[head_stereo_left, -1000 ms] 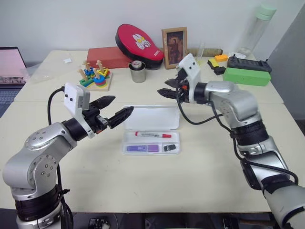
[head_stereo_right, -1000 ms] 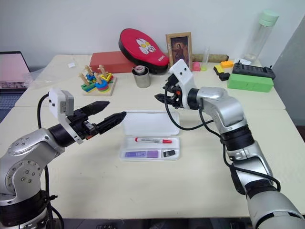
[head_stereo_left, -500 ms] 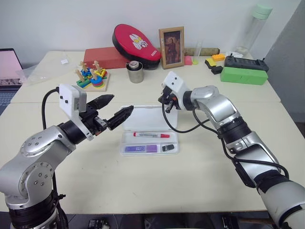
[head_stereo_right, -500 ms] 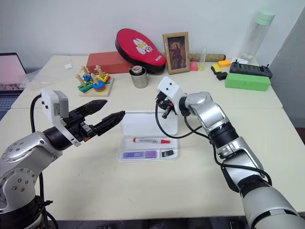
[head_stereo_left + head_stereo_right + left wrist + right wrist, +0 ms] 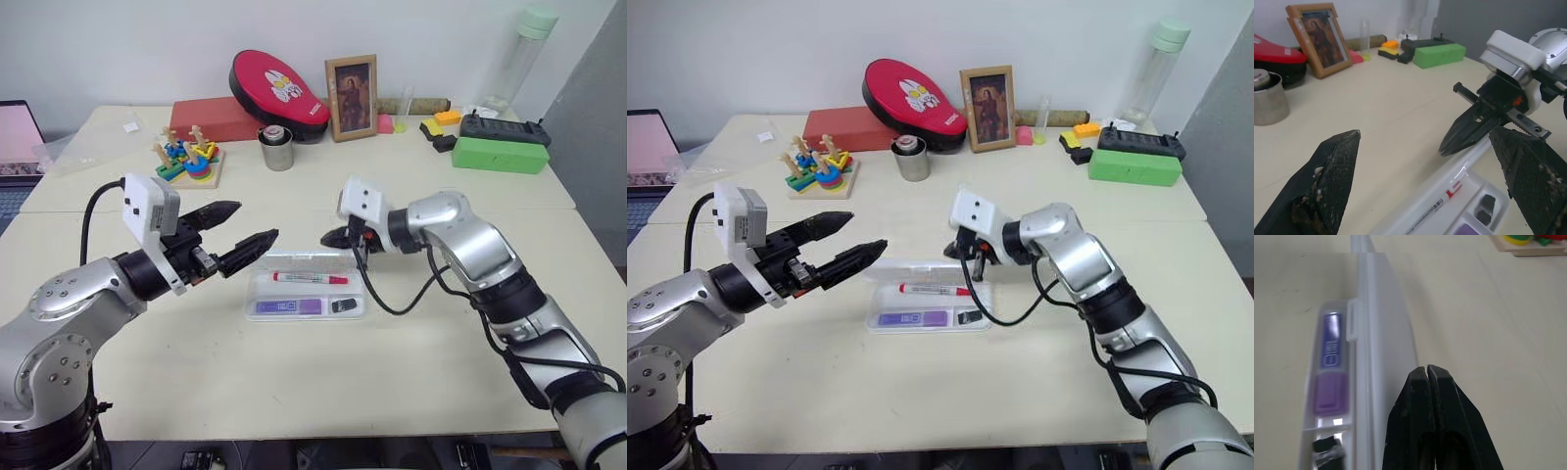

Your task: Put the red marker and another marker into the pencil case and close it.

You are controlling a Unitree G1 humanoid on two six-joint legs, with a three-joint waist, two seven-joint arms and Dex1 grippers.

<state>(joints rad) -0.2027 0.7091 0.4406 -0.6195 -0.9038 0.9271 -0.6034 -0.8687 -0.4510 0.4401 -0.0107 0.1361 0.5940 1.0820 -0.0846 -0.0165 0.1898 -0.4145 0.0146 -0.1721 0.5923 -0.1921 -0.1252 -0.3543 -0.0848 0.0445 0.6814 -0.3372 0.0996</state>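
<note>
The white pencil case (image 5: 257,295) lies open at the table's middle, its lid (image 5: 1383,352) raised about upright behind the tray. Inside lie the red marker (image 5: 310,278) at the back and the purple marker (image 5: 291,306) at the front, with a small black piece beside it. My right gripper (image 5: 331,238) is shut with nothing in it, its tips (image 5: 1427,368) at the lid's outer face near its right end. Left of the case, above the table, my left gripper (image 5: 255,221) hovers open and empty, pointing at the case. Its fingers (image 5: 1327,186) frame the right gripper (image 5: 1462,134).
At the back stand a steel cup (image 5: 277,149), a picture frame (image 5: 353,84), a red pad (image 5: 277,88) on a red box (image 5: 211,117), and a wooden stacking toy (image 5: 189,162). A green box (image 5: 500,155) and a bottle (image 5: 524,49) sit back right.
My right gripper has shut and come down and nearer behind the case. The lid has swung up from lying open behind the tray to about upright. The left gripper has barely moved.
</note>
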